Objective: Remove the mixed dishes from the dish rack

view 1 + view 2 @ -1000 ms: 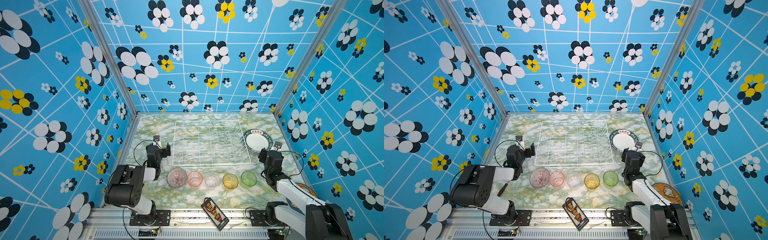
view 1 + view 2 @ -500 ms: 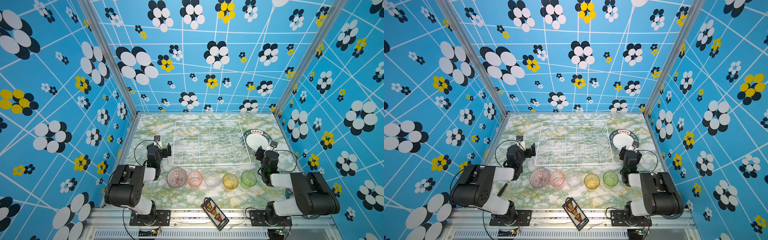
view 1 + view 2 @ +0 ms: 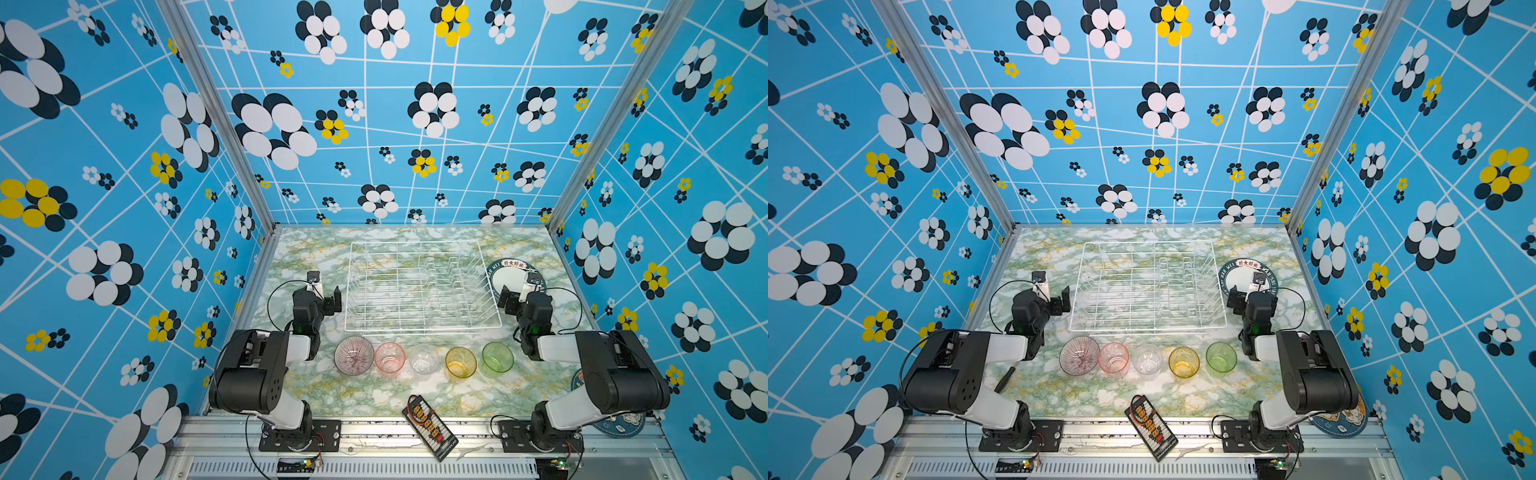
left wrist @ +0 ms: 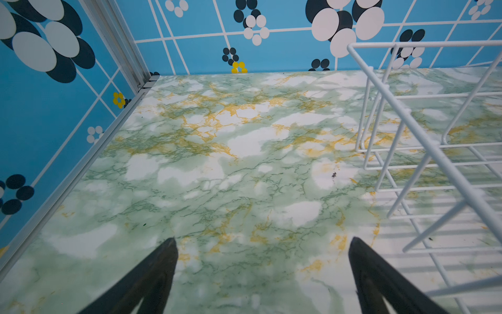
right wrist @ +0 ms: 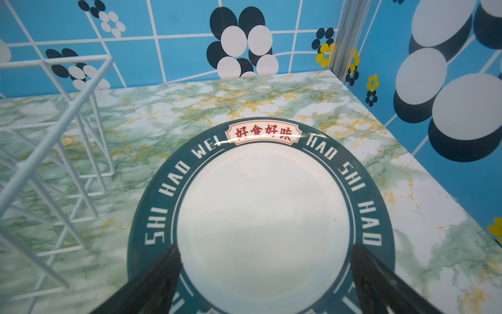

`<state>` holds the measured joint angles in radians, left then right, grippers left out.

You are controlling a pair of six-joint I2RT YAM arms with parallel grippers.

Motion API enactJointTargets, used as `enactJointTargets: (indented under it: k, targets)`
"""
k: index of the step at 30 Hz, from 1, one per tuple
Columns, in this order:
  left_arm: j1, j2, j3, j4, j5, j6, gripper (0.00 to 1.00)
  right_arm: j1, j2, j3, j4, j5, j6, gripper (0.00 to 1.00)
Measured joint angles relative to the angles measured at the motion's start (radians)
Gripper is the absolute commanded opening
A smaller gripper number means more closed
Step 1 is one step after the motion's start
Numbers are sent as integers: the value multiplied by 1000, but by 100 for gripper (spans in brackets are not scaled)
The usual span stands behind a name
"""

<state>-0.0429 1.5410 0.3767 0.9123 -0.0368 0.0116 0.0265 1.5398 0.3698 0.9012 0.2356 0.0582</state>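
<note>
The white wire dish rack (image 3: 419,286) (image 3: 1146,286) stands empty mid-table. Flat on the table right of the dish rack lies a white plate (image 3: 505,272) (image 5: 260,206) with a dark green lettered rim. In front of the rack stand a purple-striped bowl (image 3: 354,355) and pink (image 3: 390,358), clear (image 3: 424,360), yellow (image 3: 460,362) and green (image 3: 497,358) tumblers in a row. My right gripper (image 3: 512,296) (image 5: 264,250) hangs open just over the plate's near rim, holding nothing. By the rack's left side, my left gripper (image 3: 332,300) (image 4: 262,244) is open over bare table.
A black board with orange connectors (image 3: 430,422) lies at the front edge. A round blue-rimmed plate (image 3: 619,426) sits beside the right arm's base. Blue patterned walls close in on three sides. The rack's corner wires (image 4: 423,136) stand close to the left gripper.
The right gripper's jaws have opened wider and its arm has reached lower and farther out over the plate. The plate stays flat on the table. The left arm has not moved.
</note>
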Motion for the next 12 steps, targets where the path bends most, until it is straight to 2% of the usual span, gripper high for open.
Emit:
enactJointTargets:
  k: [12]
  targets:
    - [3, 0, 0, -3, 11, 0, 99, 0, 0, 0, 0, -6, -3, 99]
